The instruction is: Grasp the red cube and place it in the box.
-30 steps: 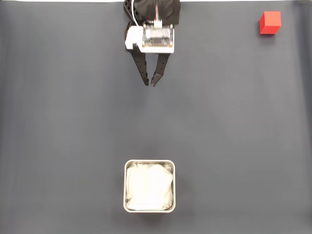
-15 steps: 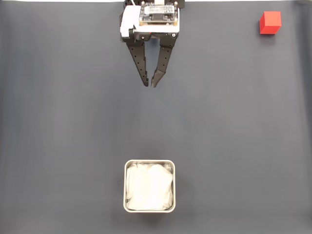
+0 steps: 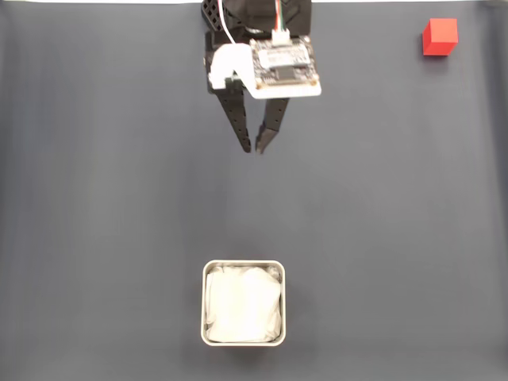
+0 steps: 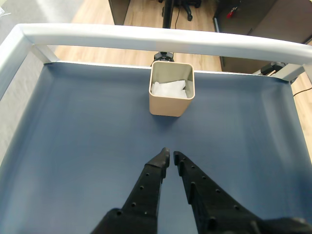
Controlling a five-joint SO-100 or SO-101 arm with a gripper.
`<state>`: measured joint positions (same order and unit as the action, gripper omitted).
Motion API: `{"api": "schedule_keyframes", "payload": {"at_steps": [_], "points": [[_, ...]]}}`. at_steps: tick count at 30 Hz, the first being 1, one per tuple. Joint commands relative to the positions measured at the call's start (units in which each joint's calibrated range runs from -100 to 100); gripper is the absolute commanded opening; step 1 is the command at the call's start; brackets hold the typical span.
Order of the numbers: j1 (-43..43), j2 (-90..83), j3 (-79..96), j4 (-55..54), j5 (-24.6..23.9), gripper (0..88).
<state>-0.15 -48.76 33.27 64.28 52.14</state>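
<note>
**Claw nearly closed above bare mat, cube far off in the corner**

The black two-finger claw (image 3: pixel 255 149) hangs near the top centre of the fixed view, its perforated fingers converging downward until the tips are almost pressed together, with only a thin gap between them and nothing held. In the wrist view the claw (image 4: pixel 170 156) shows the same narrow slit between its tips, pointing across the mat toward the tin. A white housing and a bare circuit board (image 3: pixel 284 67) sit on top of the claw.

The dark blue-grey surface (image 3: pixel 119 198) lies under everything. The small bright red cube (image 3: pixel 440 36) rests at the top right corner of the fixed view, well apart from the claw. The square metal box with a silvery rim and white lining (image 3: pixel 243 343) stands at the bottom centre, in line below the claw and well apart from it; in the wrist view the box (image 4: pixel 169 103) stands upright near the far white rail (image 4: pixel 161 39).
</note>
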Motion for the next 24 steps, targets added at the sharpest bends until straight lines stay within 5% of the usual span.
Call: {"api": "schedule_keyframes", "payload": {"at_steps": [1, 24], "points": [[-1.6, 2.3, -4.8, 1.0, 0.6, 0.0], [-9.7, 6.3, -8.4, 1.0, -1.1, 0.0]]}}
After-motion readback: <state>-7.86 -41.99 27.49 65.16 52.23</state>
